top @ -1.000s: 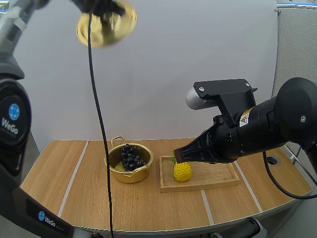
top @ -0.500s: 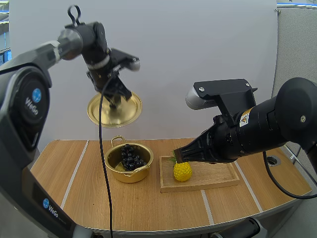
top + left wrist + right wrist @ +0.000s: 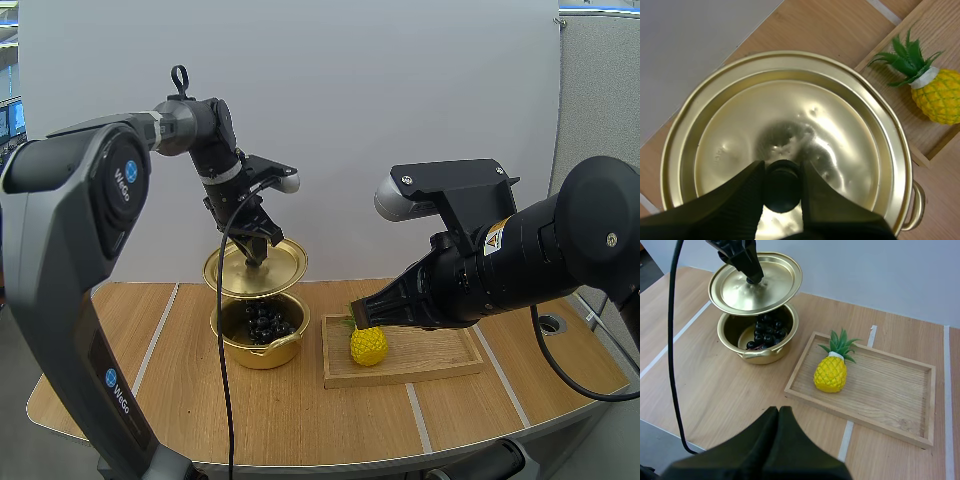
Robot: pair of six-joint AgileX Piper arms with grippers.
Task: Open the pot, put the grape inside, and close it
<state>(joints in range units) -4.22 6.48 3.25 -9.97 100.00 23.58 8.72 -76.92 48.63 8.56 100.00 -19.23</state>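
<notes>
A: We begin with the wooden tabletop [image 3: 150, 380]. What stands on it?
B: The largest thing we see is a shallow wooden tray [image 3: 440, 362]. Just beside it, apart from its edge, is the pot [image 3: 262, 350], which is round, shiny gold and low-walled, with a handle at its rim.
A: And the lid [image 3: 285, 262]?
B: Gold as well, a dished disc with a raised rim. We see it tilted just above the pot, not seated, so the mouth is open beneath it. Its far edge does not touch the rim.
A: What about our hands?
B: Our left hand [image 3: 254, 247] is clamped on the lid at its middle. Our right hand [image 3: 778, 415] hangs in the air on the tray's side, fingers pressed together on nothing.
A: The grapes [image 3: 765, 332]?
B: A dark, nearly black bunch lying inside the pot.
A: Anything smaller?
B: A yellow toy pineapple [image 3: 368, 345] with green leaves sits in the tray at the end nearer the pot. Smallest is the lid's black knob [image 3: 782, 186], pinched between the left fingers.
</notes>
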